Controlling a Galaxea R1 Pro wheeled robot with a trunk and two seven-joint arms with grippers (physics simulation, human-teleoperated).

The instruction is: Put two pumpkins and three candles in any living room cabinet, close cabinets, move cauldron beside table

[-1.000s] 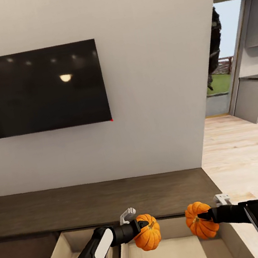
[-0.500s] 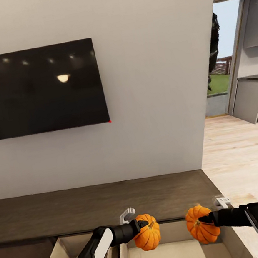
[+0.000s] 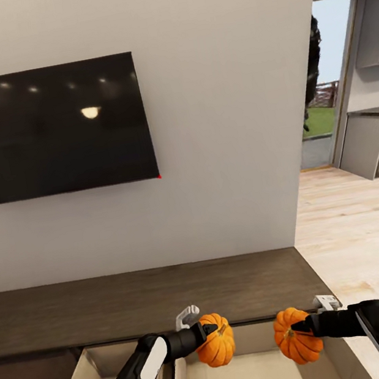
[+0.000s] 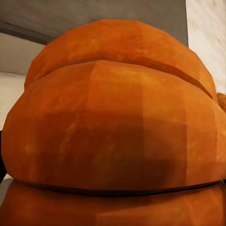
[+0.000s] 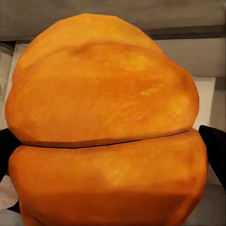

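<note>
While each pincer, left (image 3: 209,329) and right (image 3: 300,321), grasps a pumpkin above the cabinet's open drawer (image 3: 260,376) below them, we risk bruising drops.

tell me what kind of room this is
Most likely a living room: a flat dark TV hangs on the wall above a long low dark-brown cabinet with open drawers, and a doorway at the right leads to what looks like a kitchen counter.

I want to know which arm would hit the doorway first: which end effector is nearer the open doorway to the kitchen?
Right. The right end effector, holding a pumpkin, is on the doorway side; the left end effector, with its pumpkin, is farther away, toward the TV.
</note>
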